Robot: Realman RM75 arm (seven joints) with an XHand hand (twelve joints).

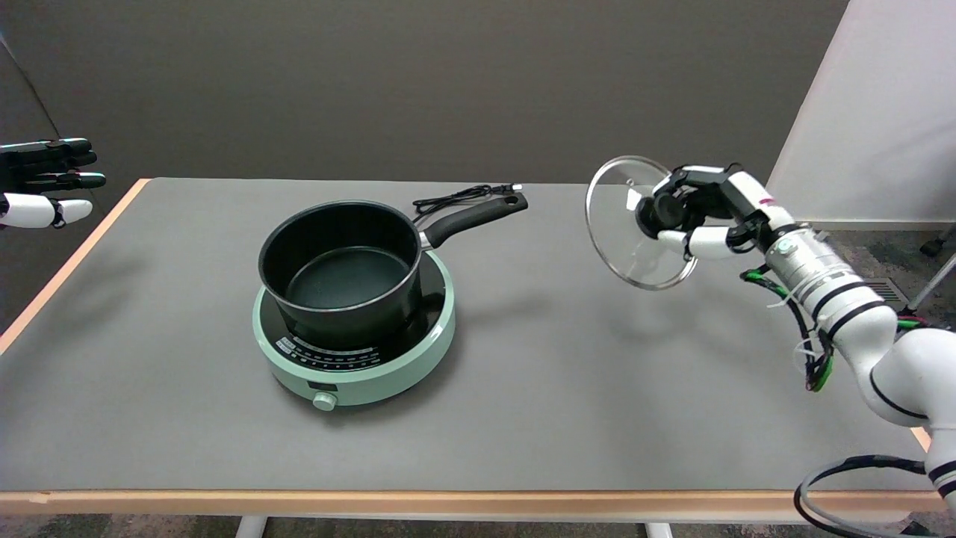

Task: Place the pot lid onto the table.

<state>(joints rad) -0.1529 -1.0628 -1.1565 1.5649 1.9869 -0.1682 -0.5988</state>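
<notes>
cooker panel (328, 357): rows of small white print, too small to read
wrist mark (765, 200): small red mark, unreadable
readable text: none

Your working unit, listed: right robot hand (706, 217), black frame with white shells over the fingers (708, 243) and a small red marking on its white back. Behind it, toward 4 o'clock, a silver metal wrist cylinder (803, 269) with a green indicator light and black bands. Green and black cables (810, 351), tied with white straps, run beneath. The glossy white arm (900, 373) carries thin black seam rings; a black cable loop (829, 486) hangs at 5 o'clock.
</notes>
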